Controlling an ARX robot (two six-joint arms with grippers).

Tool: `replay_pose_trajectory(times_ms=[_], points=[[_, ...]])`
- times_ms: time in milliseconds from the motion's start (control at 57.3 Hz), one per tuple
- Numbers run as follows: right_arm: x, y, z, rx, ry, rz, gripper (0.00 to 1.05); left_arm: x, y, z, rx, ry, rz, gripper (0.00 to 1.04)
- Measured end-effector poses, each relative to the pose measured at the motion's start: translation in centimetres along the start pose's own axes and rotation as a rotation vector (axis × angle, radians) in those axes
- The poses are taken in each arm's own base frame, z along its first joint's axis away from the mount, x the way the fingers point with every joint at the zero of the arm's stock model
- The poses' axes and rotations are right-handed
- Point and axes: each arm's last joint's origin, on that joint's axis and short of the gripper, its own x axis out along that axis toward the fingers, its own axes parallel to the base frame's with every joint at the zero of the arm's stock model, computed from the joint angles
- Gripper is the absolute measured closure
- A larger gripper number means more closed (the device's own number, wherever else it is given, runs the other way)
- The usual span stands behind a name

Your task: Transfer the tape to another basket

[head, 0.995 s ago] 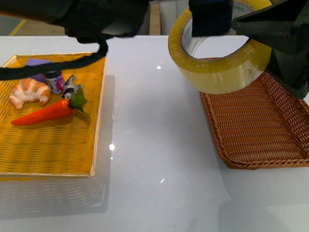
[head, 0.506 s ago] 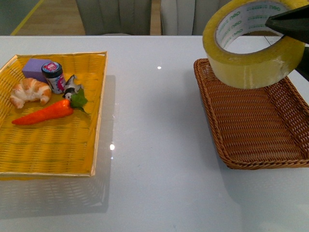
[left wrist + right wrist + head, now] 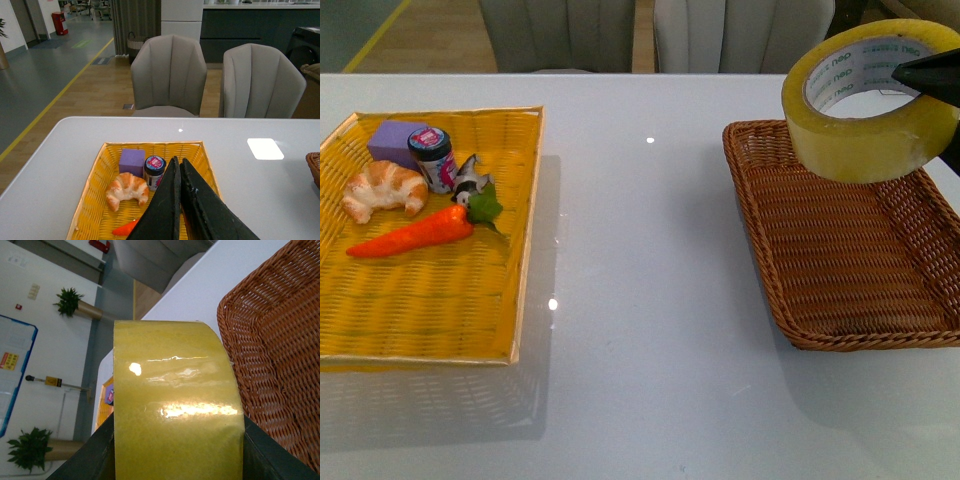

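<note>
The tape, a wide yellowish roll with a white core printed in green, hangs in the air over the far end of the dark brown wicker basket. My right gripper is shut on the tape, one black finger inside the core. In the right wrist view the tape fills the middle between both black fingers, with the basket beside it. My left gripper is shut and empty, above the yellow tray.
The yellow flat tray at the left holds a croissant, a carrot, a purple block, a small jar and a small figure. White table lies between tray and basket. Chairs stand behind.
My right gripper has carried the tape rightward, from beside the basket's left edge to over its far end. The left arm has left the front view.
</note>
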Motion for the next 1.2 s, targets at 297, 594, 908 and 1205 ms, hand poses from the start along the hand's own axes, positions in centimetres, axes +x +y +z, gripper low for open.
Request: replay_pose_trajectory(times_ms=[297,594,908,1205], points=[[5.5,-4.9,1.6,0.095,-0.033,-0.127,0.58,-2.2,1.4,-0.9,0.0,0.001,-0.019,1.03],[9.5,-9.5,0.8,0.182,-0.01,-0.268,0.58,-3.6,1.9,-2.0,0.002,-0.003,0.003,1.03],[10.4,-11.8,-0.4,0.214,0.017,-0.373,0.44,-4.7,1.9,-1.6,0.002,-0.018,0.003,1.03],[5.5,-10.2,1.0,0.171,-0.026,-0.333,0.09,-5.6,1.9,-1.5,0.002,-0.023,0.003,1.03]])
